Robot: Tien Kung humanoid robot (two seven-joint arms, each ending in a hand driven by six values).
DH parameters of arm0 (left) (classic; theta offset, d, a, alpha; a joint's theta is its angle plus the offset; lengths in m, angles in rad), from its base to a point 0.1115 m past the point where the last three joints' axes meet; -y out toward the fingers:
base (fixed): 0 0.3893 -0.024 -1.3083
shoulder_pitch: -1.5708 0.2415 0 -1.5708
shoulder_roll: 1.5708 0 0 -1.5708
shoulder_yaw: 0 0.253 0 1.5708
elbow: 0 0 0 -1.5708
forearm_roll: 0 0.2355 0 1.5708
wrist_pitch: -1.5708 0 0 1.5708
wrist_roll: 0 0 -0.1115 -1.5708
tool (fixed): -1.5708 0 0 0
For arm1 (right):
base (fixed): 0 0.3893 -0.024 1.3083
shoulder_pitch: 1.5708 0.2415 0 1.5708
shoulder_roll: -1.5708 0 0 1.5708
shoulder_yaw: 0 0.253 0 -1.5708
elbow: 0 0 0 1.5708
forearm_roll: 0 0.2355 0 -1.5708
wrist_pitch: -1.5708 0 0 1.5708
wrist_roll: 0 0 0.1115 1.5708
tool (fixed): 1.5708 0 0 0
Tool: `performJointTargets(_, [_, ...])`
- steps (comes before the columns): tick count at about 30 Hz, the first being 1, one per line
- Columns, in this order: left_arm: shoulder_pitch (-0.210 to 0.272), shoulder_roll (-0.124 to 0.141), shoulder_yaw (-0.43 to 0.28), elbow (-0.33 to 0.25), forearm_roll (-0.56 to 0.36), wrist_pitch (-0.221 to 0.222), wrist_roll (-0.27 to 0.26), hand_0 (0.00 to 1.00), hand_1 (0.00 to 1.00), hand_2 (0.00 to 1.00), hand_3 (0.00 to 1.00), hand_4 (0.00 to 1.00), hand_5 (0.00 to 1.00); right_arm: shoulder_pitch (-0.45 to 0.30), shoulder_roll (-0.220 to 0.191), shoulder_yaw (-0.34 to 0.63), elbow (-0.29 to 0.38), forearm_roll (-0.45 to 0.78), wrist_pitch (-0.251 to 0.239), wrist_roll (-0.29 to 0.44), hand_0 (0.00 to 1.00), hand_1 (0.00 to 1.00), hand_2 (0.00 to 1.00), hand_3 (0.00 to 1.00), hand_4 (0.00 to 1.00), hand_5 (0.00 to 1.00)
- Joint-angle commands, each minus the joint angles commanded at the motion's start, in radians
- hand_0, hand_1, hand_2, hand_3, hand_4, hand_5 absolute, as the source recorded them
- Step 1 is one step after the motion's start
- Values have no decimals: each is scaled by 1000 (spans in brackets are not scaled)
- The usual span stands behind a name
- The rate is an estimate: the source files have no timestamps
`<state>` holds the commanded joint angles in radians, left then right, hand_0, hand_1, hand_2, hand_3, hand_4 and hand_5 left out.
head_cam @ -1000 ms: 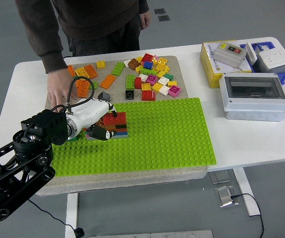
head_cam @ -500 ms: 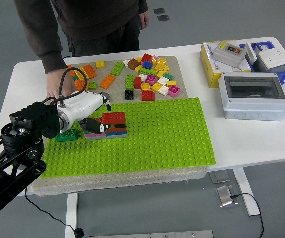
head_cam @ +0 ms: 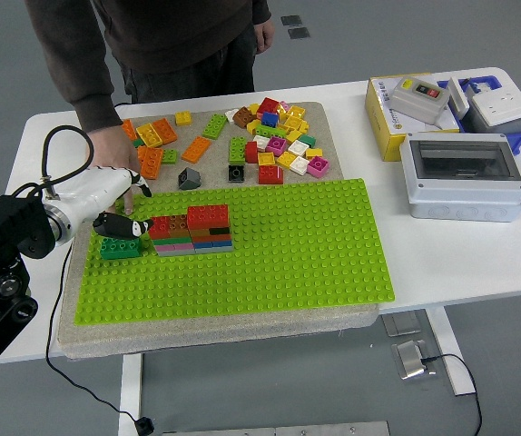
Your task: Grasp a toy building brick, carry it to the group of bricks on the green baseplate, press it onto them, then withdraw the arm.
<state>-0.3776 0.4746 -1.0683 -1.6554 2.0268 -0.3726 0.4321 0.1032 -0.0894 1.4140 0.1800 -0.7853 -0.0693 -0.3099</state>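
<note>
The green baseplate [head_cam: 288,245] lies on a beige mat. On its left part stands a group of stacked bricks [head_cam: 192,231], red on top with brown, green, pink and blue layers, and a green brick [head_cam: 120,248] beside it. My left hand [head_cam: 120,213] is left of the group, apart from it, fingers relaxed and empty. Loose bricks [head_cam: 270,141] in many colours lie on the mat behind the baseplate. The right arm is out of sight.
A person stands at the far side with one hand [head_cam: 108,154] resting on the mat's left rear corner, close to my left hand. A yellow box [head_cam: 397,118], a grey enclosure [head_cam: 465,177] and blue trays [head_cam: 496,100] sit at the right.
My left hand has drawn back leftward from the brick group, leaving the red brick on top of it. The person's hand has shifted a little.
</note>
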Motion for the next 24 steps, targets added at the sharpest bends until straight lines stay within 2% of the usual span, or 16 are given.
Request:
performJointTargets(2, [36,-11,-41,10,4,22,-21,956,930,901,696,705,387,-1,1,-4,0,3,1,0,630,589,681,776,638,998])
performJointTargets(4, [76,-36,-87,21,3,56,-55,954,919,892,702,682,405,-2,3,-10,0,8,1,1,627,590,696,775,637,998])
performJointTargets(7, [132,-80,-155,32,-6,107,-113,954,919,892,702,682,405,-5,7,-22,0,18,1,2,627,590,696,775,637,998])
performJointTargets(10, [198,-144,-234,55,-29,174,-191,947,899,867,701,659,418,-11,14,-45,0,42,-1,4,626,590,709,775,634,998])
performJointTargets(13, [240,-183,-295,85,-55,227,-260,947,899,867,701,659,418,-15,19,-67,0,68,-4,7,626,590,709,775,634,998])
performJointTargets(15, [257,-198,-338,111,-76,267,-311,947,899,867,701,659,418,-18,24,-84,0,87,-6,8,626,590,709,775,634,998])
performJointTargets(16, [264,-203,-362,122,-86,289,-341,872,818,789,681,614,427,-19,27,-90,0,95,-7,8,623,590,726,774,626,998])
performJointTargets(19, [280,-215,-427,140,-112,351,-426,872,818,789,681,614,427,-21,33,-102,0,109,-8,6,623,590,726,774,626,998])
performJointTargets(24, [289,-229,-482,150,-128,391,-530,857,800,761,674,600,411,-19,36,-111,0,114,-6,1,619,590,731,774,628,998])
